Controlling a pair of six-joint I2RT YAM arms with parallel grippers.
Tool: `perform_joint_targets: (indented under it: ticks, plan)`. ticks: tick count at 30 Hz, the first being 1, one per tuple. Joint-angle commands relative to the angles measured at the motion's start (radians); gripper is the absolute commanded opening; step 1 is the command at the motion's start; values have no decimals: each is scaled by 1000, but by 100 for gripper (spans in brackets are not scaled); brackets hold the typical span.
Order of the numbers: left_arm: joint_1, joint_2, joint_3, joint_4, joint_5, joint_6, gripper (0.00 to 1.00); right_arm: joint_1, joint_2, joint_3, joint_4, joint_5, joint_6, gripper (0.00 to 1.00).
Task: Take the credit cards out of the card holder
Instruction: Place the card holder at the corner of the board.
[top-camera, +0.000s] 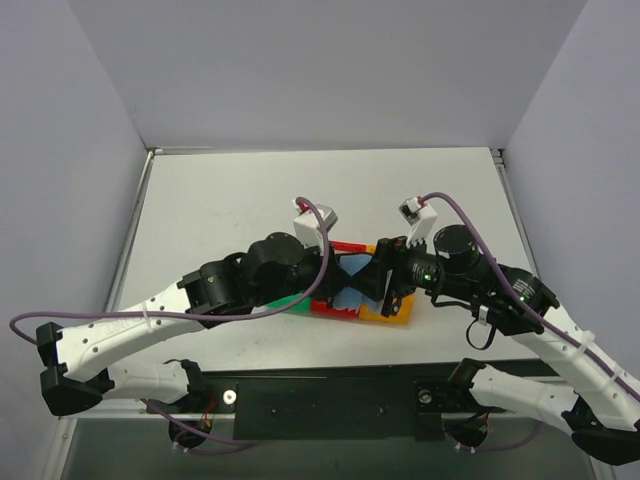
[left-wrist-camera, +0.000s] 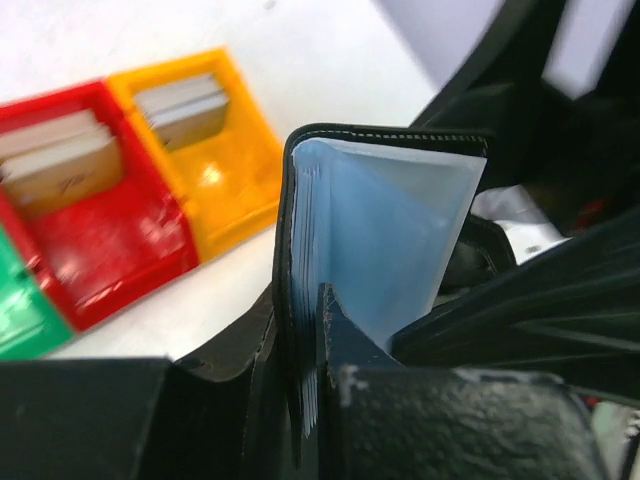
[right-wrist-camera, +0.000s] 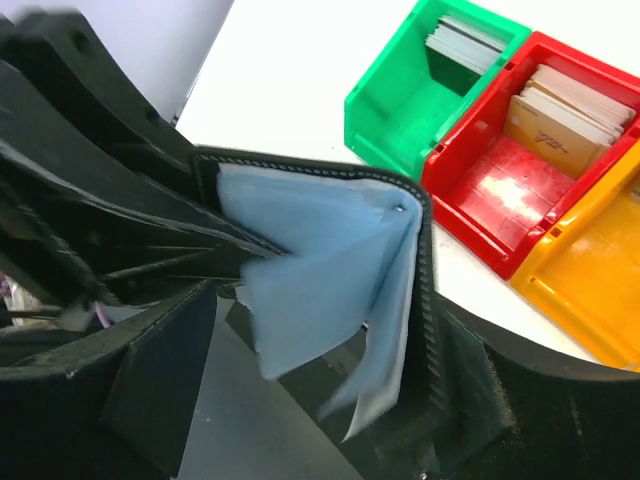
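A black folding card holder (top-camera: 358, 268) with pale blue clear sleeves hangs open between my two grippers, above the coloured boxes. My left gripper (left-wrist-camera: 310, 370) is shut on one black cover and its stack of sleeves (left-wrist-camera: 380, 230). My right gripper (right-wrist-camera: 320, 400) has its jaws wide apart. The other stitched cover (right-wrist-camera: 428, 290) lies against the inner side of its right finger, and loose sleeves (right-wrist-camera: 320, 270) fan between the fingers. I see no card in the sleeves. Stacks of grey and tan credit cards (right-wrist-camera: 565, 105) stand in the boxes.
A joined row of green (right-wrist-camera: 400, 95), red (right-wrist-camera: 500, 190) and orange (right-wrist-camera: 590, 280) open boxes sits on the white table under the grippers. It also shows in the left wrist view (left-wrist-camera: 110, 250). Grey walls close in the table at the left, right and back.
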Motion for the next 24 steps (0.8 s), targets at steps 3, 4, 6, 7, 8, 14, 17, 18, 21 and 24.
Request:
perform_joint_targets:
  ticks: [3,4,6,7,8,14,17,18,21,24]
  plan:
    - [-28,6,28,-221,-243,16,0,-46,-83,-26,48,22,20,75]
    - [-28,4,33,-224,-253,16,0,-51,-88,-34,48,16,20,76]
    - [-28,-2,31,-201,-239,22,0,-66,-86,-45,43,-15,23,77]
    - [-28,-10,24,-192,-219,26,0,-71,-74,-49,43,-29,26,77]
    - [-28,-16,21,-169,-213,26,0,-69,-62,-52,48,-35,28,77]
    - [-28,-43,-11,-105,-152,24,0,-72,-22,-72,65,-29,28,77]
    - [-28,-74,-42,-63,-107,29,0,-71,-8,-66,65,-21,19,76]
    - [-28,-85,-47,-37,-96,32,0,-72,-7,-63,63,-14,11,76]
    - [-28,-108,-61,-8,-32,39,0,-78,-5,-52,45,-8,-15,76]
    - [-28,-131,-85,53,61,58,0,-89,-5,-37,23,-3,-55,76]
